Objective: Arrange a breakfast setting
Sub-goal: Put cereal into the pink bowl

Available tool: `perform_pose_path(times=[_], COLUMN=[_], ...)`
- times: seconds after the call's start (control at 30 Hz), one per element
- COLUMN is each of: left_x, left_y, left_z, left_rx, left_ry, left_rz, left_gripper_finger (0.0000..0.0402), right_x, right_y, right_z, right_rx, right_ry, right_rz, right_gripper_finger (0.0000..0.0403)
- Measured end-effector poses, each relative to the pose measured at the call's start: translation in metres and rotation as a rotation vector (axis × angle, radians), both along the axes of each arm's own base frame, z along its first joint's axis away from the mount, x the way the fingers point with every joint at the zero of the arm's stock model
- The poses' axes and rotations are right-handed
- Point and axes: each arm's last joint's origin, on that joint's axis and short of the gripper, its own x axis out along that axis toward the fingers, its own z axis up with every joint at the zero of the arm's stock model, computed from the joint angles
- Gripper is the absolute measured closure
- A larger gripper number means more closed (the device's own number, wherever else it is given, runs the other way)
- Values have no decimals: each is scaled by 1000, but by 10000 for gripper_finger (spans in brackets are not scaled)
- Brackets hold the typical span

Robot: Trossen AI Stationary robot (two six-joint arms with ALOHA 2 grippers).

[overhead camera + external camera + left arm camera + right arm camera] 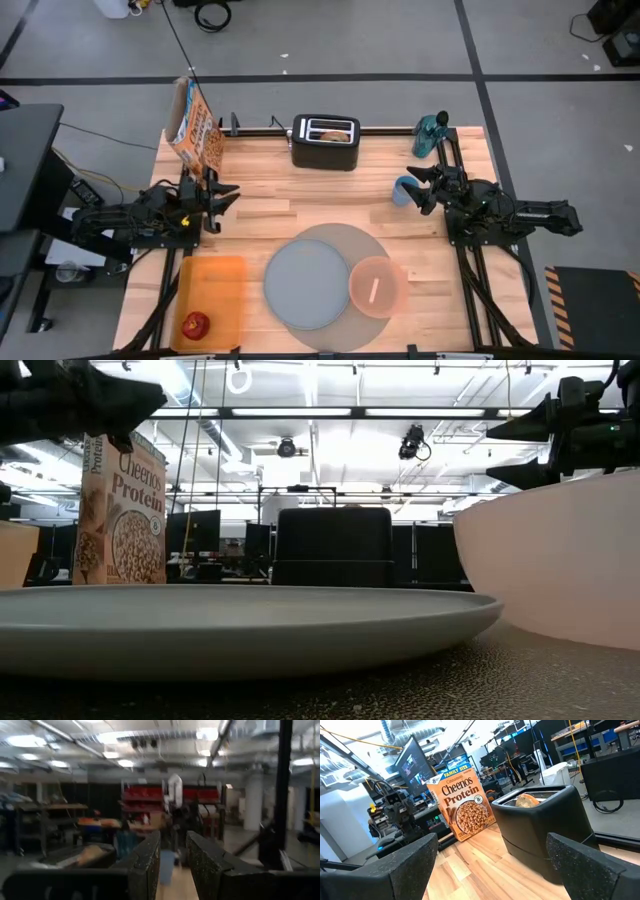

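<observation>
The round grey mat lies at the near middle of the table. The grey plate lies on it, and the pink bowl stands on its right part with the spoon inside. The bagel stands in a slot of the black toaster at the far edge. The red apple rests on the orange tray at the near left. My left gripper is open and empty at the left, above the table. My right gripper is open and empty at the right, beside a blue cup.
A Cheerios box stands at the far left corner, also in the right wrist view. A teal bottle stands at the far right. Bare wood lies between the toaster and the mat.
</observation>
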Motion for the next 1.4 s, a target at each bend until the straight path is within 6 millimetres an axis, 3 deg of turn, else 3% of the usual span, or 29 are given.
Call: perform_pose_path(times=[0.2,0.67,0.8,0.93,1.13,1.4], left_x=[-3,-18,-30,-43,-52,-71], left_y=[2,6,11,15,16,16], left_z=[11,149,177,186,182,180], left_rx=[-31,-43,-101,-178,-275,-339], left_ry=[22,179,250,348,390,470], left_rz=[87,375,564,765,807,794], left_gripper_finger=[311,335,335,335,324,228], right_x=[0,0,0,0,0,0], right_y=[0,0,0,0,0,0], right_z=[0,0,0,0,0,0], right_rx=[0,0,0,0,0,0], right_ry=[0,0,0,0,0,0], right_rz=[-1,-1,-1,-1,-1,-1], right_gripper_finger=[23,23,23,23,23,23])
